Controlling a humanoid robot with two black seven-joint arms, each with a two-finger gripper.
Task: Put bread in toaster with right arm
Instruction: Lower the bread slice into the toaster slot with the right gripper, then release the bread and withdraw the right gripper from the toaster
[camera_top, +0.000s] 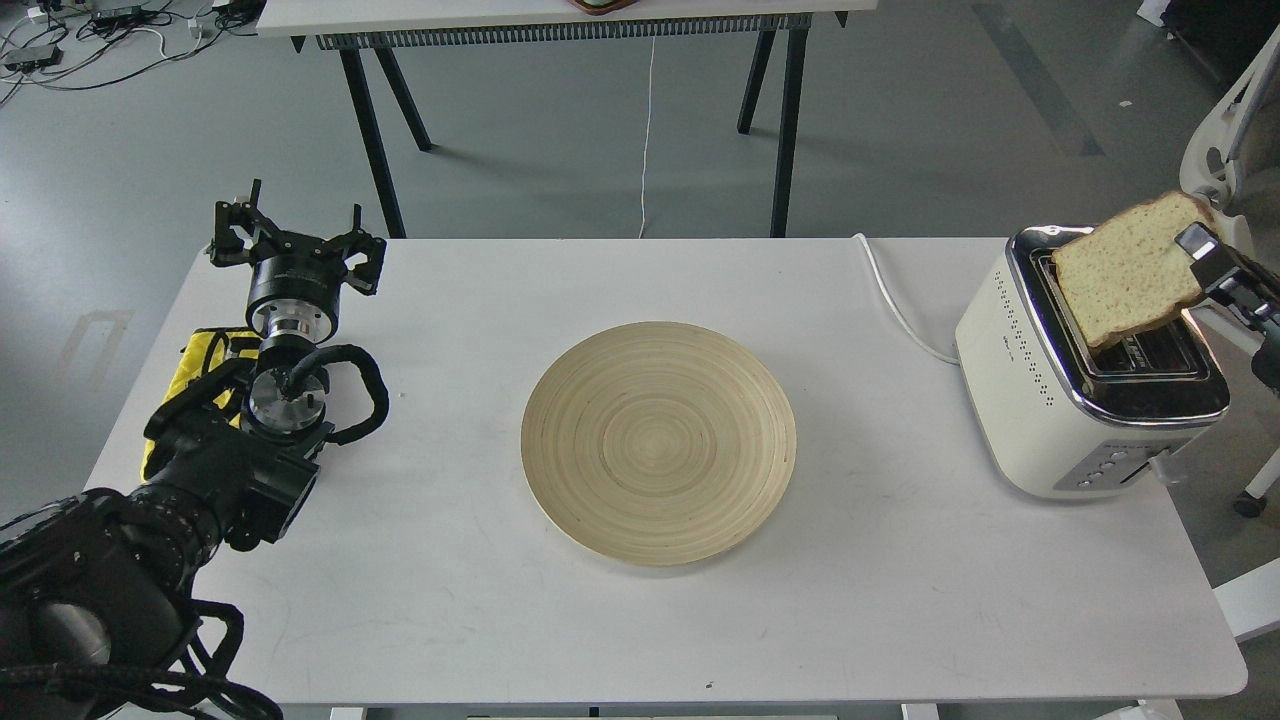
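Note:
A cream and chrome two-slot toaster (1050, 400) stands at the table's right end. My right gripper (1200, 258) comes in from the right edge, shut on the right side of a slice of bread (1125, 272). The slice hangs tilted just above the toaster's top, its lower corner over the slots. My left gripper (296, 240) rests at the table's far left, fingers spread open and empty.
A round bamboo plate (658, 440) lies in the middle of the white table (900, 600). The toaster's white cord (895, 305) runs off the back edge. A yellow item (200, 350) lies under my left arm. A white chair (1235, 130) stands at the right.

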